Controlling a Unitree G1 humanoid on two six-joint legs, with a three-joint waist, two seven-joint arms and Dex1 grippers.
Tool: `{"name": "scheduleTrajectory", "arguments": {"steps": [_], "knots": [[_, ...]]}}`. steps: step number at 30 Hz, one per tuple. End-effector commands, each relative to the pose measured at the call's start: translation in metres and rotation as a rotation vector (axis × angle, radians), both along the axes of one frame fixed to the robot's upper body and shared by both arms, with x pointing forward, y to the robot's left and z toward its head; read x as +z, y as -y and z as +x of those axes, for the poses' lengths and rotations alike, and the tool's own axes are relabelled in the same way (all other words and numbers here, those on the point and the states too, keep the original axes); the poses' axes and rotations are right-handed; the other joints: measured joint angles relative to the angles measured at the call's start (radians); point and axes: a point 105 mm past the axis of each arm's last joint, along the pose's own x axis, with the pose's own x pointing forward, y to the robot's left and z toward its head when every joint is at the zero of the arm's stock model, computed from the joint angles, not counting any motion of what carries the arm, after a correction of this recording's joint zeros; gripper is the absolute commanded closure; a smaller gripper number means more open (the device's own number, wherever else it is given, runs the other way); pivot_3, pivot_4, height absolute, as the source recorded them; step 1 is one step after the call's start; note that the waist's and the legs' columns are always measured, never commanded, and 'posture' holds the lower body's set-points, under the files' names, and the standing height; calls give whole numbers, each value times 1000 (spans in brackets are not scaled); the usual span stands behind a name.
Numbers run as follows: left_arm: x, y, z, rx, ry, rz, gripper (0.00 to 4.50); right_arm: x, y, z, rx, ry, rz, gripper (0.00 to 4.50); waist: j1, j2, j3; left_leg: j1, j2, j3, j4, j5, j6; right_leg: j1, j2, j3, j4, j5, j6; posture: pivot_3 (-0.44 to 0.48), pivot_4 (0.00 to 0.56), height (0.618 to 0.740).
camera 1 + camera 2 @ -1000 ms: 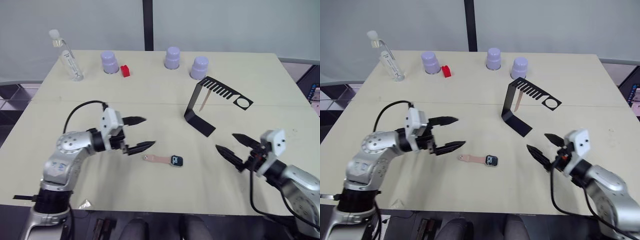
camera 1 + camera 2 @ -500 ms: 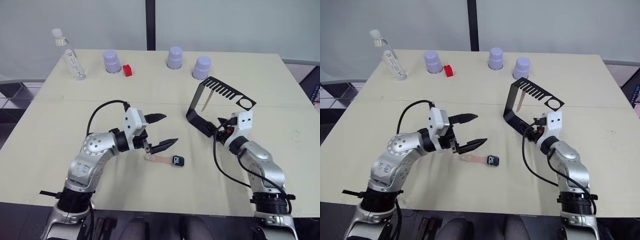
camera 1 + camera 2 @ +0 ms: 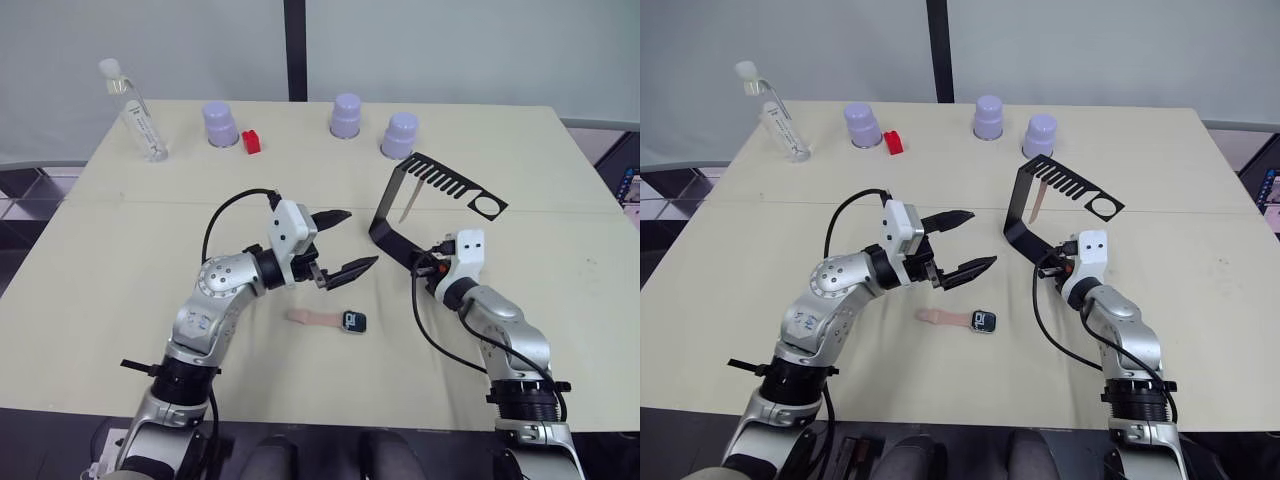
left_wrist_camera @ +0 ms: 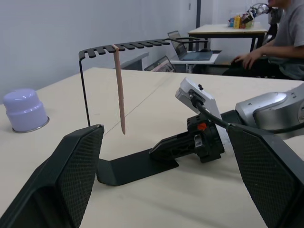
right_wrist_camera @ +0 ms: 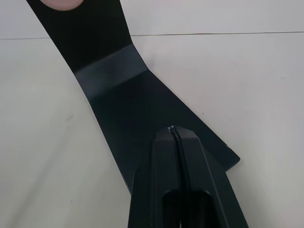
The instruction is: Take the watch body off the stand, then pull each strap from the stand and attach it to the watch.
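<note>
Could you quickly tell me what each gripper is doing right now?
Left gripper: open, empty.
Right gripper: shut, empty, tips on the thin black bent-metal stand's foot.

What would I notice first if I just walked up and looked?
The black stand in the middle of the table, with one pink strap hanging from its comb top. The right gripper presses shut on its foot, the left gripper gapes open nearby, and the watch lies on the table.

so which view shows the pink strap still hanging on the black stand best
The left wrist view: the thin pale pink strap hangs full length from the black bent-metal stand's comb arm. Both eye views show it small; the right wrist view shows the stand's foot.
</note>
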Motion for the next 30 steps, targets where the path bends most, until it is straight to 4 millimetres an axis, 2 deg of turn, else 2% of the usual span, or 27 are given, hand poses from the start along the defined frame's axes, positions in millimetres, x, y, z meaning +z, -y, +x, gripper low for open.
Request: {"name": "scheduleTrajectory", "arguments": {"steps": [1, 6, 13, 21, 24, 26, 30], "knots": [[8, 14, 7, 55, 39, -12, 0, -10, 0, -4, -2, -53, -9, 4445, 0, 0, 0, 0, 0, 0, 0, 0, 0, 0, 0, 0, 0, 0, 0, 0, 150, 740], [4, 33, 13, 91, 2, -38, 0, -13, -7, -6, 27, -77, -4, 4445, 0, 0, 0, 0, 0, 0, 0, 0, 0, 0, 0, 0, 0, 0, 0, 0, 150, 740], [1, 53, 22, 120, -7, -35, 0, -19, -1, -5, 2, -109, -2, 4445, 1, 0, 0, 0, 0, 1, 0, 0, 0, 0, 1, 0, -1, 0, 0, 0, 150, 740], [5, 63, 29, 143, -30, -89, 0, -17, -2, -4, 5, -107, -4, 4445, 1, 0, 0, 0, 0, 1, 0, 0, 0, 0, 1, 0, -1, 0, 0, 0, 150, 740], [7, 70, 30, 138, -4, -89, 819, -17, -2, -3, 7, -105, -3, 4500, 1, 0, 0, 0, 0, 1, 0, 0, 0, 0, 1, 0, -1, 0, 0, 0, 150, 740], [6, 77, 30, 138, 12, -74, 1711, -16, -3, -3, 16, -107, 4, 4500, 1, 0, 0, 0, 0, 1, 0, 0, 0, 0, 1, 0, -1, 0, 0, 0, 150, 740], [7, 78, 37, 174, 21, -79, 1711, -16, -3, -4, 30, -111, 3, 4500, 1, 0, 0, 0, 0, 1, 0, 0, 0, 1, 1, 0, -1, 0, 0, 0, 150, 740]]}}
